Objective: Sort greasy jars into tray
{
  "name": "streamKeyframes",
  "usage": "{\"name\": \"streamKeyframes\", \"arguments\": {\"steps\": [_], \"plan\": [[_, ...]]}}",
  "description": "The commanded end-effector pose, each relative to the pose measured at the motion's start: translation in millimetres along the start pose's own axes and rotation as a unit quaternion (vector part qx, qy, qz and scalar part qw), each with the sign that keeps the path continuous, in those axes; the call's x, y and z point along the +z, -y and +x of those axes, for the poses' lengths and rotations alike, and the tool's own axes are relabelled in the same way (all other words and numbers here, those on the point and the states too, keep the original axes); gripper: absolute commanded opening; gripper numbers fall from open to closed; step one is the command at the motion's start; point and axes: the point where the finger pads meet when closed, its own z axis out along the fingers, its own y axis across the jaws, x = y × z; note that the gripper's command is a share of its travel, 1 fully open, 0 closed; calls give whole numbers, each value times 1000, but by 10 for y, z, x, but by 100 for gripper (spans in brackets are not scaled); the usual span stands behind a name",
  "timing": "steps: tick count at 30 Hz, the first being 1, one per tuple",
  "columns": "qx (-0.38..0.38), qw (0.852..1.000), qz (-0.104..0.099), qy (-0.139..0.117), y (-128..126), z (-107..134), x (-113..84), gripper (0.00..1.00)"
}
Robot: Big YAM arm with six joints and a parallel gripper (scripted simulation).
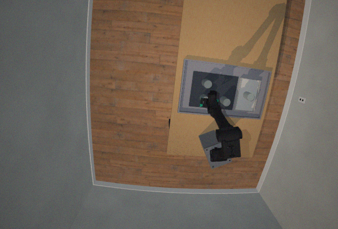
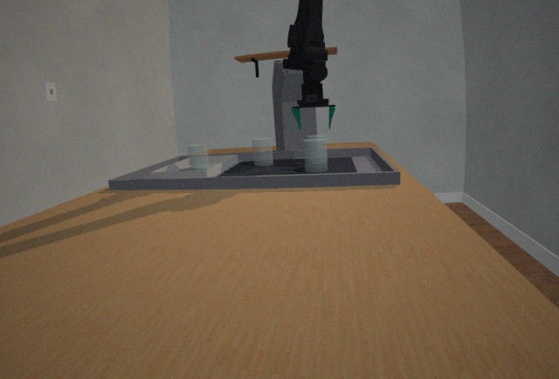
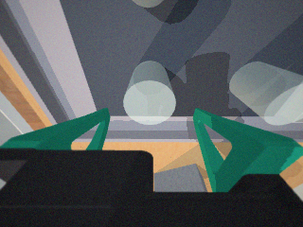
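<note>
My gripper [image 1: 209, 102] [image 2: 314, 127] [image 3: 151, 113] is open and empty, hanging above the dark drying mat [image 1: 196, 84] [image 2: 338, 165] [image 3: 109, 47]. One glass jar [image 1: 203, 96] [image 3: 149, 96] stands mouth down just below it, between the lines of the green fingers; it is hidden in the exterior view. A second jar [image 1: 226, 101] [image 2: 262, 151] [image 3: 267, 95] stands on the mat to one side. A third jar [image 1: 207, 84] [image 2: 315, 154] [image 3: 149, 2] stands farther from the arm's base. The fourth jar [image 1: 249, 95] [image 2: 197, 155] stands in the pale tray [image 1: 255, 106] [image 2: 180, 167] beside the mat.
Mat and tray lie on the rimmed steel table top [image 1: 188, 84] [image 2: 252, 182] [image 3: 52, 47], which rests on a long wooden table [image 1: 232, 16] [image 2: 271, 275]. The arm's base [image 1: 218, 150] stands at the table's edge behind the steel top.
</note>
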Motion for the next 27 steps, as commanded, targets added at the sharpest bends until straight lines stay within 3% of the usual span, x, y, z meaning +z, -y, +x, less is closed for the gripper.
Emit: {"name": "streamKeyframes", "arguments": {"steps": [1,27], "plan": [[2,1000,-3,9,-64,-30,38,100],[2,1000,-3,9,-69,50,74,100]]}}
